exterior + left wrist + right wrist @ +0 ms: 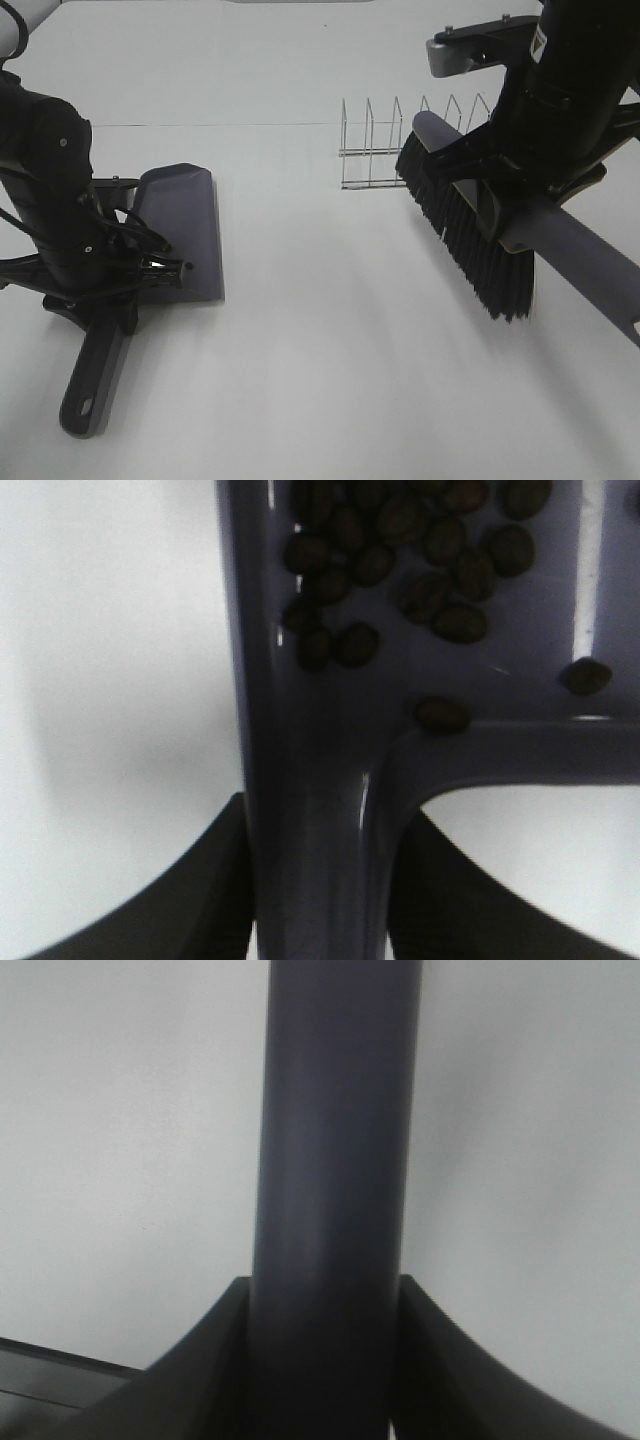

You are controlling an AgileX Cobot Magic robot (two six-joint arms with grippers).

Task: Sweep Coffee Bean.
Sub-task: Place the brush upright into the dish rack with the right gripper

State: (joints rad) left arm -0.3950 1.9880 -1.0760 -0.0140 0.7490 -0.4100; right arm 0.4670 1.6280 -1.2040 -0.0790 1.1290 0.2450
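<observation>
No readable text, labels or numbers visible.

A wire rack (pixel 400 145) stands on the white table (pixel 320 380). Well left of the rack, the dustpan (pixel 180 230) lies flat, its handle under the left arm (pixel 55 190). Just right of the rack, the brush (pixel 465 235) hangs tilted below the right arm (pixel 570 90).

White matte tabletop (pixel 330 380), flat, evenly lit. On my left side a dark grey plastic dustpan (pixel 185 215) lies on it, lip facing the middle, handle pointing to the near edge. Beyond centre a thin silver wire rack (pixel 385 140) stands upright.
</observation>
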